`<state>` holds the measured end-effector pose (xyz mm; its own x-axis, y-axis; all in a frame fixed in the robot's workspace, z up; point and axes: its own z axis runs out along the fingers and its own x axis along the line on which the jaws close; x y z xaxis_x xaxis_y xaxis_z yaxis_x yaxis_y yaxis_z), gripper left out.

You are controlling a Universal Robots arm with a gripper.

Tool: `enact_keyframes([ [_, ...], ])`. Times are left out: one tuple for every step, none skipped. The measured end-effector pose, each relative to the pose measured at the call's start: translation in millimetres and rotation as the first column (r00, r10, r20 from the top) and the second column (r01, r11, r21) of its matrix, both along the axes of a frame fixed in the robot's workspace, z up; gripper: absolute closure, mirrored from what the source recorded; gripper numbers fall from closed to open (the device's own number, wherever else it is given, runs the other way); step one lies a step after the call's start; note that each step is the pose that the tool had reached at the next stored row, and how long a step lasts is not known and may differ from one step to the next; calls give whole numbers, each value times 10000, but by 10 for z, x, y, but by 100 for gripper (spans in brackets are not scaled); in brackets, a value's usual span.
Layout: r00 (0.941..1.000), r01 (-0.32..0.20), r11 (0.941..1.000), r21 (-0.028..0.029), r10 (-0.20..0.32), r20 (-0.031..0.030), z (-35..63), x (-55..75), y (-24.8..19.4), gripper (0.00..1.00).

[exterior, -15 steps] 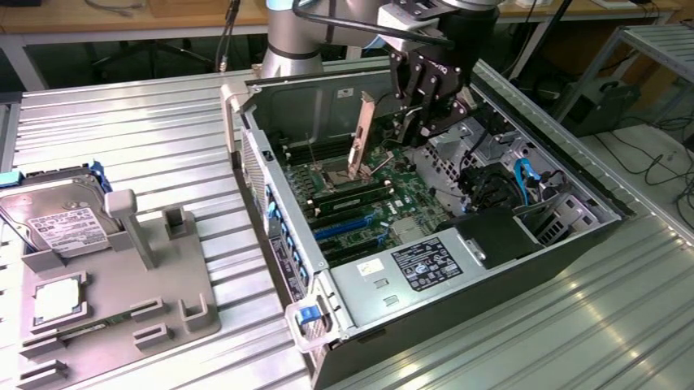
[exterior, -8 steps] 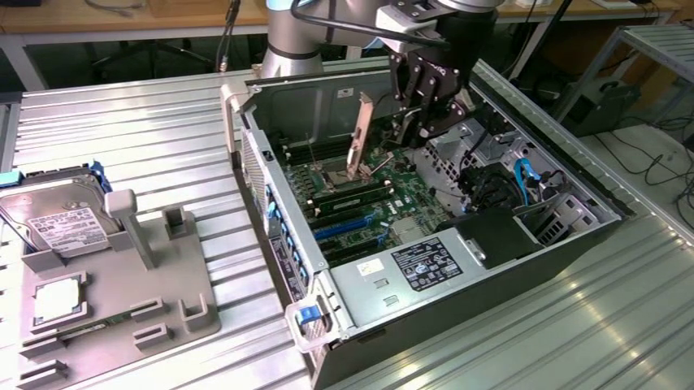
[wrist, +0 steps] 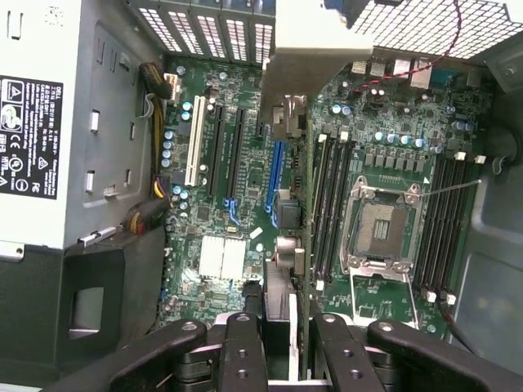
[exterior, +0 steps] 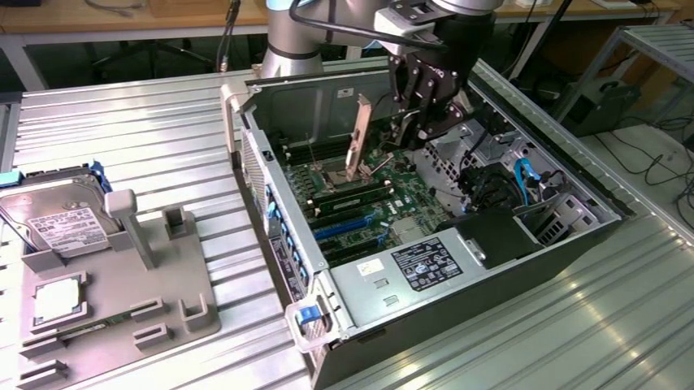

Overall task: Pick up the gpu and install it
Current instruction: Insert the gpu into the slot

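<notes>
Gripper (wrist: 286, 331) clamped on the gpu (wrist: 287, 214): black fingers (wrist: 245, 347) sit either side of the card, seen edge-on in wrist view. Card is upright over the green motherboard (wrist: 237, 245) inside the open pc case (exterior: 276, 219). Its silver bracket (wrist: 315, 41) is at the end away from the gripper, toward the vented rear wall. Can't tell if the card's lower edge touches a slot.

Just beside it on one side: blue slot (wrist: 276, 175), then black slots and a white slot (wrist: 193, 147). Other side: RAM slots (wrist: 331, 212) and the cpu socket (wrist: 384, 224) w/ shiny metal frame. Boxy silver psu (exterior: 418, 264) w/ black label fills one end of the case. Blue cable (exterior: 528, 180) is at ext view's right.

Outside the case, well apart at ext view's left: grey plastic fixture (exterior: 162, 317) on the ribbed metal table (exterior: 141, 122). It carries a silver hard drive (exterior: 54, 219) (white label up) and a small square silver chip (exterior: 60, 298).
</notes>
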<state>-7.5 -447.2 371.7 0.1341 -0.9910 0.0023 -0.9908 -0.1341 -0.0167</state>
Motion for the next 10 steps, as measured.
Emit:
enact_keyframes([
  [10000, 3, 10000, -1, -3, 0, -2, 0, 0, 72],
  [10000, 10, 10000, 0, -10, 0, -9, -1, 0, 72],
  [10000, 20, 10000, -1, -20, 0, -13, -2, 0, 72],
  [10000, 29, 10000, -2, -29, -1, -15, -3, 0, 72],
  [10000, 35, 10000, -2, -35, -1, -17, -3, 0, 72],
  [10000, 43, 10000, -2, -43, -1, -18, -3, 0, 72],
  [10000, 46, 10000, -1, -46, 0, -20, -3, 0, 72],
  [10000, 47, 10000, -1, -47, 0, -21, -3, 0, 72],
  [10000, 47, 10000, -2, -47, 0, -22, -3, 0, 72],
  [10000, 48, 10000, -2, -48, -1, -23, -3, 0, 72],
])
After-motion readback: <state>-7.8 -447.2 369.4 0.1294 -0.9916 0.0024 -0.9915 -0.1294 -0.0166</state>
